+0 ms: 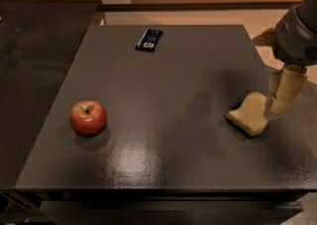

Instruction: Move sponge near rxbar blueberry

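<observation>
The pale yellow sponge [249, 115] lies on the dark table [168, 85] near its right edge. My gripper [272, 111] hangs from the grey arm at the far right, its tip well above the sponge's right side. The rxbar blueberry [149, 39], a dark navy bar with a white label patch, lies flat at the table's back, left of centre, far from the sponge.
A red apple [88, 117] stands on the left part of the table. A dark counter [34, 45] adjoins the table on the left. The table's right edge runs just beside the sponge.
</observation>
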Robot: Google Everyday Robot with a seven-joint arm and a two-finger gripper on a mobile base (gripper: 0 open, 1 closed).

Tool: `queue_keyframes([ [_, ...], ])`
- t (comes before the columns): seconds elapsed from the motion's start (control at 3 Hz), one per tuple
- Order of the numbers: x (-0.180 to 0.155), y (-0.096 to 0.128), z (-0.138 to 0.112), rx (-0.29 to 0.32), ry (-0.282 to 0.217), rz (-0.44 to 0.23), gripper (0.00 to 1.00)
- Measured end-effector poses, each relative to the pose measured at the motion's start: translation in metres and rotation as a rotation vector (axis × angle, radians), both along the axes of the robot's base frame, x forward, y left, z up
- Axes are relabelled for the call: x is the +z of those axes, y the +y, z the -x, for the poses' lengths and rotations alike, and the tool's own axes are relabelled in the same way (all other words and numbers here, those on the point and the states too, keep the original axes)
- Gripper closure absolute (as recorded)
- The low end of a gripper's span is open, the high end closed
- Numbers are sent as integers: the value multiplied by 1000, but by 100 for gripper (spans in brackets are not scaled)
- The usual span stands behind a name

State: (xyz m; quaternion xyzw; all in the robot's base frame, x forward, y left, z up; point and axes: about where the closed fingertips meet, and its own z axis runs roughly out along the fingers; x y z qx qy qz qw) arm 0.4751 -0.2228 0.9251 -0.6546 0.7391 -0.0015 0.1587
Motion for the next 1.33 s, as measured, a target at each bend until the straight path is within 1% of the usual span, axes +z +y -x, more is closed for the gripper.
queue_keyframes([
  [0.33,-23,-2,-3,40,34,-6,0],
  [0.67,-42,-4,1,99,58,-7,0],
  [1.0,-54,-4,8,147,78,-4,0],
  [1.33,-64,-6,14,174,101,0,0],
])
